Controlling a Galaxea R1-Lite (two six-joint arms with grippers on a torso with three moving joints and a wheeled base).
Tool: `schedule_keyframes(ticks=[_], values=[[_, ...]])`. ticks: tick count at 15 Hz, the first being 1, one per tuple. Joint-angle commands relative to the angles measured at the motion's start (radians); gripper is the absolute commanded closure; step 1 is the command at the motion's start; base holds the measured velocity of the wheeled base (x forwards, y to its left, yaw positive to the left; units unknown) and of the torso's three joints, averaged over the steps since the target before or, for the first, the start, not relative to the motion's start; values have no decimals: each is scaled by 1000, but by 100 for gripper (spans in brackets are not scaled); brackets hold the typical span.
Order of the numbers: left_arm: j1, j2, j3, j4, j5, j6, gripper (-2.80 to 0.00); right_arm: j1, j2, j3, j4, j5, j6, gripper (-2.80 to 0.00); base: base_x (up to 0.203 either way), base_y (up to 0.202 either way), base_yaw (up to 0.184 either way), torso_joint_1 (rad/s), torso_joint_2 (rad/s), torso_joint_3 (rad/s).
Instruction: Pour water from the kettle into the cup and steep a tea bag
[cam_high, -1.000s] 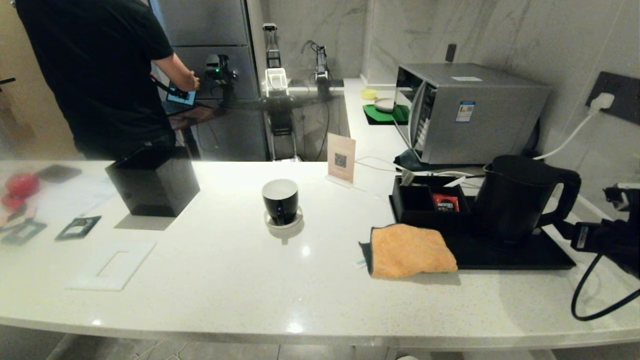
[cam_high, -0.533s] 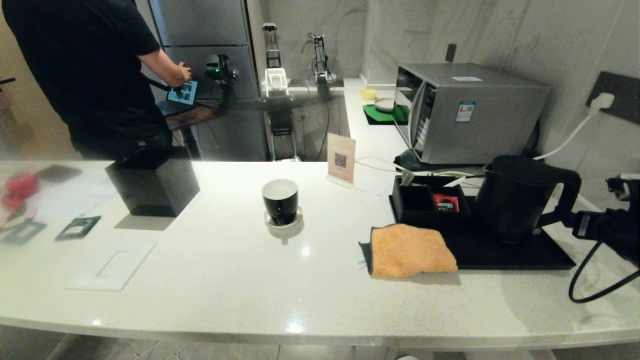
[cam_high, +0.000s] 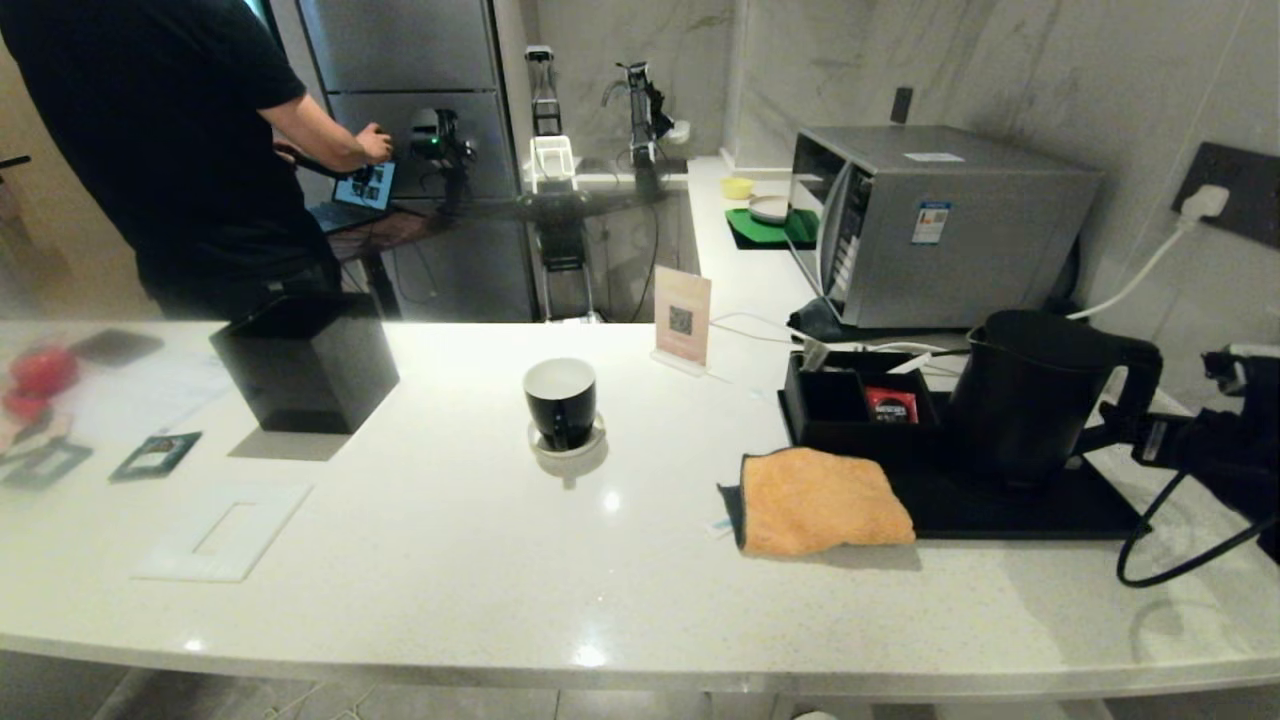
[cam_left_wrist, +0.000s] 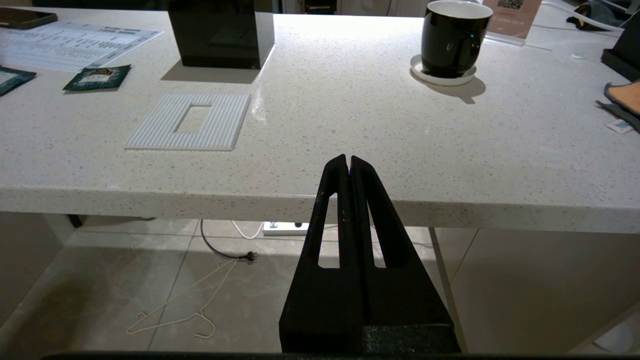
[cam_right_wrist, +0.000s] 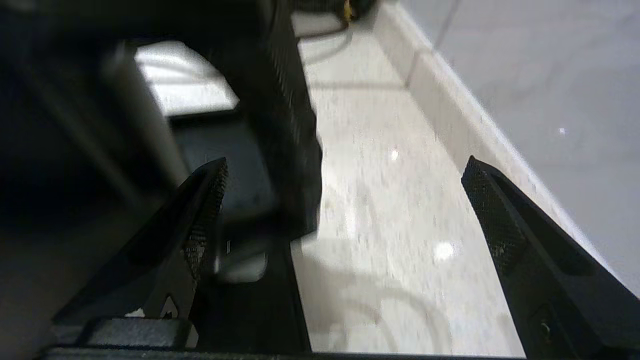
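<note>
While right tool (cam_right_wrist: 345, 200) gapes wide at one kettle (cam_high: 1030, 395) | one cup (cam_high: 560, 402) | left tool (cam_left_wrist: 348, 162) pinched, empty

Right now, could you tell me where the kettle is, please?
In the head view the kettle stands on the black tray at the counter's right side, behind the orange cloth and in front of the microwave.

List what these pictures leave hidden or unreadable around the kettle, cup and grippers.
- Kettle contents: head view, dark body hides any water.
- Kettle handle: right wrist view, blurred; contact with the open right gripper unclear.
- Cup bottom: head view, rim hides it.
- Red packet print: too small.
- Left gripper: outside head view, shut above counter height.
</note>
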Motion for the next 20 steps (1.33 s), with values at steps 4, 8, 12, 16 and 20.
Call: schedule_keyframes(ticks=[4,8,12,16,20], values=[[0,2,0,0,0,-1,0,0,69,-85,-11,1,28,-280,0,0,0,0,0,0],[0,1,0,0,0,-1,0,4,93,-114,-34,1,58,-280,0,0,0,0,0,0],[0,2,0,0,0,-1,0,6,117,-142,-67,1,64,-280,0,0,0,0,0,0],[0,2,0,0,0,-1,0,5,147,-174,-77,1,65,-280,0,0,0,0,0,0],[0,2,0,0,0,-1,0,5,164,-212,-85,1,65,-280,0,0,0,0,0,0]])
